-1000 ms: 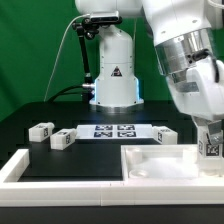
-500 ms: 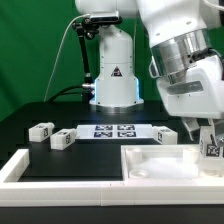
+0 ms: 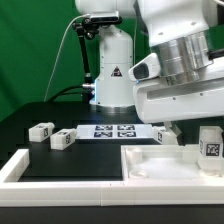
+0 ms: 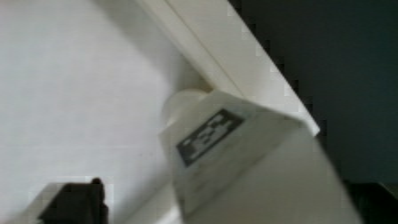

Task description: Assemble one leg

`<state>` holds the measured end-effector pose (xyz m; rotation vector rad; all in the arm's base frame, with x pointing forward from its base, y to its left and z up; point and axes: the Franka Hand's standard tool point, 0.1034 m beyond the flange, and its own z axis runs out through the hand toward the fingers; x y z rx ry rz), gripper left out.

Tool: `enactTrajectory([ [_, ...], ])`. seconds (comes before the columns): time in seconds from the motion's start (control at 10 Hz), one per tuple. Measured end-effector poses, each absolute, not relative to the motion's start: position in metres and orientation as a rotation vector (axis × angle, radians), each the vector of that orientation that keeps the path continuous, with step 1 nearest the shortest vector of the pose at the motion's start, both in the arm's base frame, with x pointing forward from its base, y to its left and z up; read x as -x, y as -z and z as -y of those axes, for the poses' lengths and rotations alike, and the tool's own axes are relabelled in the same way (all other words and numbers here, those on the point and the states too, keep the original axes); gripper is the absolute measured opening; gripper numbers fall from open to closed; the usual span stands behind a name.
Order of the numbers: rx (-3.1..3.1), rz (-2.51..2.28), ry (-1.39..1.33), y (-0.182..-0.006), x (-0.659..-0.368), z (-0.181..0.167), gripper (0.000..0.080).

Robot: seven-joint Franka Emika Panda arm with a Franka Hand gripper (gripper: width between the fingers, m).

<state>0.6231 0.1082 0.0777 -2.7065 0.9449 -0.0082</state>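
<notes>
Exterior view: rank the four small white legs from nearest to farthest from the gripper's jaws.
1. Right-edge leg: at the exterior view's right edge, just below the hand.
2. Board-end leg: at the right end of the marker board.
3. Inner left leg: just past the marker board's left end.
4. Outer left leg: farthest toward the exterior view's left.

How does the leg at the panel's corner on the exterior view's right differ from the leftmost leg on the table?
The corner leg stands upright against the white panel at its rim; the leftmost leg lies low on the black table. The corner leg is alone there; the leftmost leg has another leg close beside it. Both are small white blocks with a black-and-white tag.
</notes>
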Motion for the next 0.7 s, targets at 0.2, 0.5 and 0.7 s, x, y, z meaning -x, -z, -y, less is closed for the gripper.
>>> enactTrajectory([
  [0.2, 2.808, -0.726, -0.001, -0.077, -0.623, -0.119, 0.0649],
  [0.5, 2.903, -0.319, 0.012, -0.074, -0.626, -0.122, 0.0649],
  [0.7, 2.916, -0.14, 0.054, -0.07, -0.628, -0.106, 0.0649],
])
